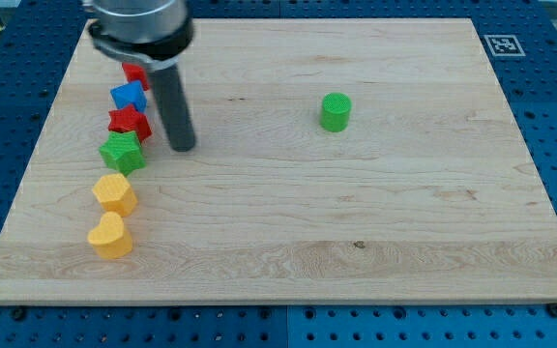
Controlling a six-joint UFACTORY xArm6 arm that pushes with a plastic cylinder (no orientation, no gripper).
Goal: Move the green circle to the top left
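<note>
The green circle (336,111) stands alone on the wooden board, right of centre in the upper half. My tip (183,147) rests on the board at the left, far to the left of the green circle. It is just right of a green star (123,152) and a red star (130,123), apart from both.
A column of blocks runs down the board's left side: a red block (135,74) partly hidden by the arm, a blue block (129,96), the two stars, a yellow hexagon (115,193) and a yellow heart (111,236). A marker tag (501,43) sits at the top right corner.
</note>
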